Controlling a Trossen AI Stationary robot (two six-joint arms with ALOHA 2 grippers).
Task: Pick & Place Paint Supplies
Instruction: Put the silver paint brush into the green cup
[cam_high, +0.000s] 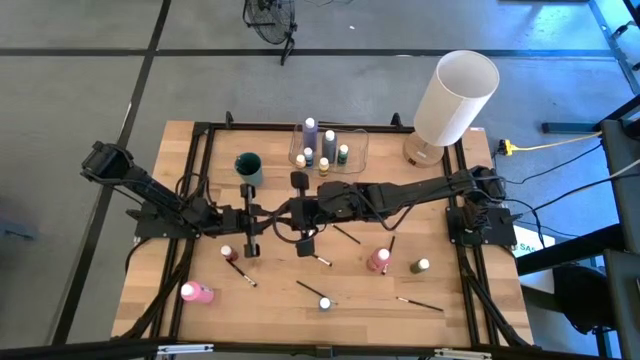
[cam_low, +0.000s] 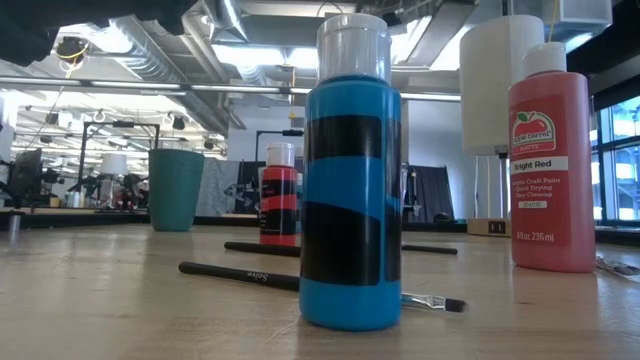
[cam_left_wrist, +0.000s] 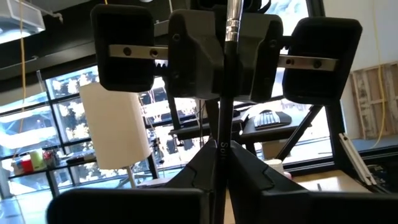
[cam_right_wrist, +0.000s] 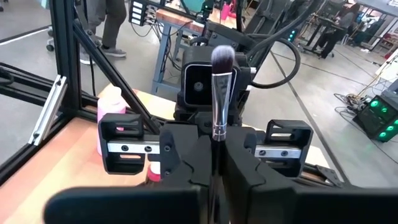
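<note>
Gripping one paintbrush (cam_right_wrist: 219, 93) between them, the two grippers meet over the middle of the worktop (cam_high: 170, 210): the right gripper (cam_high: 301, 212), reaching in from the far right side, has its fingers shut tight on the handle just below the brush's metal ferrule, so the soft dark bristle head stands up just beyond its fingertips in the right wrist view, while the left gripper (cam_high: 258, 212), directly facing it from the left, is clamped on the thin dark handle, as the left wrist view shows the shaft running straight up between its closed fingers (cam_left_wrist: 249, 174). Just behind the two grippers, toward the far edge of the worktop, stand a teal cup (cam_high: 248, 166) and a clear rectangular container (cam_high: 356, 150) with several small bottles upright in it, and farther off to the right gripper's own base side rises a large white cylinder (cam_high: 455, 97). On the near side of the grippers the remaining supplies lie scattered: a small bottle with a pale cap (cam_high: 228, 253) just in front of the left gripper, a pink bottle (cam_high: 196, 293) standing upright farther out toward the near left corner, another pink bottle (cam_high: 379, 260) and a greenish one (cam_high: 420, 266) in front of the right arm, and several loose brushes between them, one of them (cam_high: 313, 291) ending beside a blue bottle (cam_low: 350, 180) that fills the low view, with a bright red bottle (cam_low: 550, 160) to its side.
</note>
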